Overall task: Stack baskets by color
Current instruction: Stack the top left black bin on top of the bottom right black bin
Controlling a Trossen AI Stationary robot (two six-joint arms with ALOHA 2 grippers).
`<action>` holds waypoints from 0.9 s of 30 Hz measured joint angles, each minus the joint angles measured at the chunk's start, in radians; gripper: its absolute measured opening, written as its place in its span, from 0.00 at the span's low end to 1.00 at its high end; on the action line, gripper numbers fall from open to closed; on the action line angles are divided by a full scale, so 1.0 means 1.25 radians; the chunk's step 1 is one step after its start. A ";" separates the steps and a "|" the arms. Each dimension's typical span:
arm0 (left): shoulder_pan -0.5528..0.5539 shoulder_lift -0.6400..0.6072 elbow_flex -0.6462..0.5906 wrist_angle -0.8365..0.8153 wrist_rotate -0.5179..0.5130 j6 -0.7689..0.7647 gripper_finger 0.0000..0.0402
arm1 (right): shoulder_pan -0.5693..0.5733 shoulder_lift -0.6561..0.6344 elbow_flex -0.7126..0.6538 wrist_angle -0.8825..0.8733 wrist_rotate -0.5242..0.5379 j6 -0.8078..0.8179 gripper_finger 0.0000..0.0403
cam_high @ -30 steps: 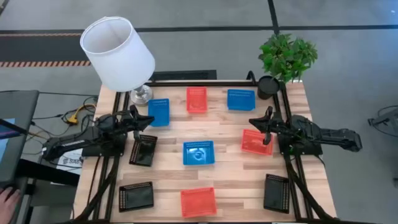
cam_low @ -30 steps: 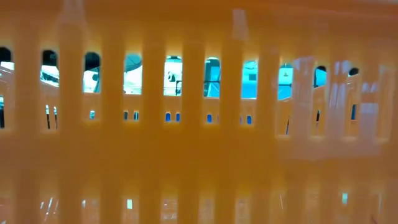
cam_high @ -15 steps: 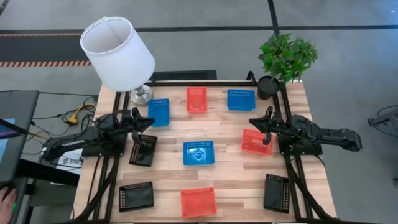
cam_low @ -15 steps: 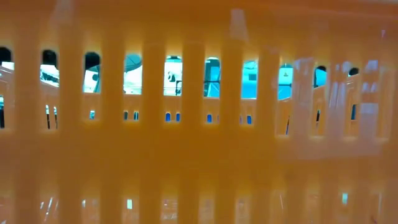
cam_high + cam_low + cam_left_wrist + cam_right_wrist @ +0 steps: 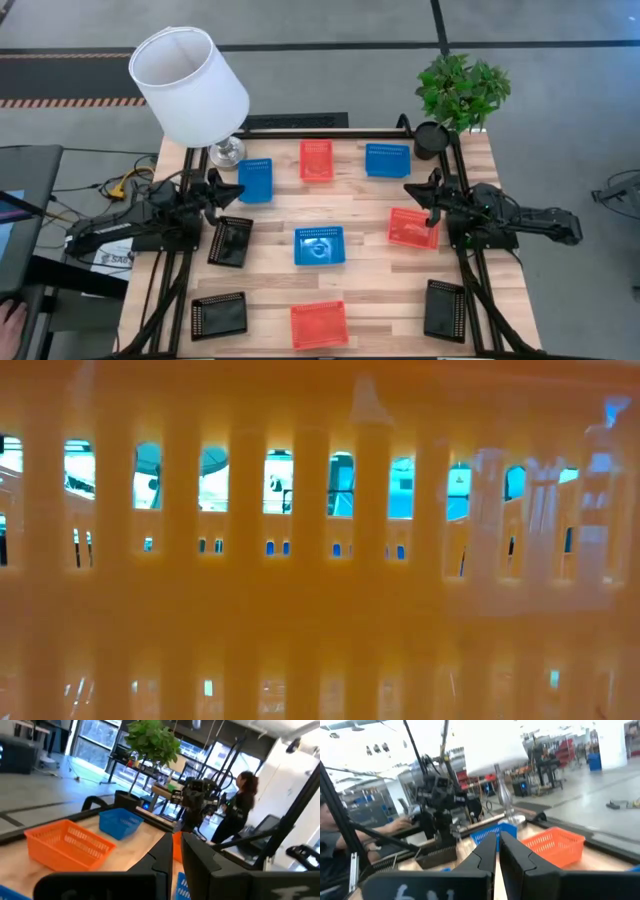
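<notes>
Plastic baskets lie spread singly over the desk (image 5: 370,290) from above: blue (image 5: 319,245) at centre, red-orange (image 5: 412,227) just beside the right pincer (image 5: 431,192), black (image 5: 231,241) near the left pincer (image 5: 222,190), none stacked yet. At desk height a red-orange mesh wall (image 5: 300,620) fills the frame. Both wrist views show the left pincer closed, the right slightly open, both empty; these light, stiffish baskets probably lift best by a rim.
</notes>
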 joint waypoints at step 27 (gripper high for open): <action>-0.001 0.601 0.541 -0.771 0.076 0.386 0.24 | 0.239 0.637 0.432 0.104 -0.018 0.059 0.11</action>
